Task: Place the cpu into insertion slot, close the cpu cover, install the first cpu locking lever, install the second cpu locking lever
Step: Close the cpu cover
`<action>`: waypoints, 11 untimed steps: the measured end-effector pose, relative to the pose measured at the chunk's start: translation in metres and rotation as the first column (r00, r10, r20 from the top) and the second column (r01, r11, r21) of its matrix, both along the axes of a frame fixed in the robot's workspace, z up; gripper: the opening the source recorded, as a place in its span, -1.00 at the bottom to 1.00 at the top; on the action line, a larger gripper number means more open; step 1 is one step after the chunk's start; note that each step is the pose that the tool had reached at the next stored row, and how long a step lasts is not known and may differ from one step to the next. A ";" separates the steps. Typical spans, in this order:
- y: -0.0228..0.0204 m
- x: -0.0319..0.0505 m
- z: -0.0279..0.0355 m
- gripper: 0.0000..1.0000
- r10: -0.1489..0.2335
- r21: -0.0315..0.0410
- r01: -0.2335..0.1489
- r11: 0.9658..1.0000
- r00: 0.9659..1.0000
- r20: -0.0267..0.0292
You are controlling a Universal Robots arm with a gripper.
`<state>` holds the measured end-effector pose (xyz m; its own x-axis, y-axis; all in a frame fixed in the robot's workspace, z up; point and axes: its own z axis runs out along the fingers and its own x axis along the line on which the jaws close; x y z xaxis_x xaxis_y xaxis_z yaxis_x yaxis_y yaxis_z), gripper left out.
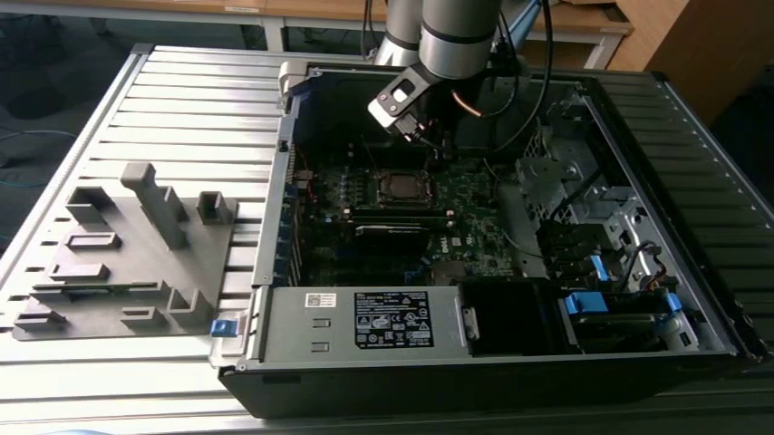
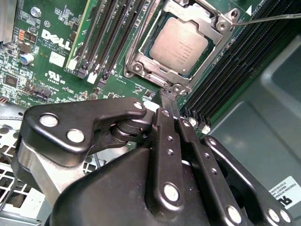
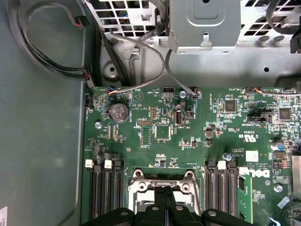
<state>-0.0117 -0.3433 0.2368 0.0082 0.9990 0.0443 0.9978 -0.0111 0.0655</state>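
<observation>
Right up against the lens in the second wrist view is the black metal two-finger gripper (image 2: 168, 94). Its fingers are pinched together with nothing I can see between them, and the tips sit just beside the near edge of the socket. Past them, the cpu (image 2: 178, 47), a flat square chip with a dull silver-grey top, is seated in the socket. The cpu cover (image 2: 194, 12), a thin shiny metal frame, lies down around it. A thin silver wire lever (image 2: 270, 18) runs out from one socket corner.

The first wrist view gets the green motherboard (image 3: 197, 141) further out, with a round coin battery (image 3: 118, 113), grey cables and a perforated metal drive cage (image 3: 207, 23).

The exterior view gives the big picture. An open black computer case (image 1: 484, 381) lies on a grey slatted metal table (image 1: 181, 91), with the arm reaching down into it. A white-labelled power supply box (image 1: 393, 319) sits at the near end. A grey moulded fixture tray (image 1: 121, 254) sits at the exterior view's left, and wooden furniture (image 1: 677, 45) stands behind.
</observation>
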 end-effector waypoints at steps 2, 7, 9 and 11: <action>0.0000 0.0000 0.0000 -0.79 0.000 0.000 0.000 1.000 1.000 0.000; 0.0000 -0.0001 0.0000 -0.79 0.000 0.000 0.000 1.000 1.000 0.000; 0.0000 -0.0002 0.0000 -0.79 0.000 0.000 0.000 1.000 1.000 -0.001; 0.0000 -0.0001 0.0000 -0.79 0.000 -0.001 0.000 1.000 1.000 -0.006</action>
<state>-0.0118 -0.3434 0.2368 0.0084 0.9990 0.0436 0.9981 -0.0111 0.0598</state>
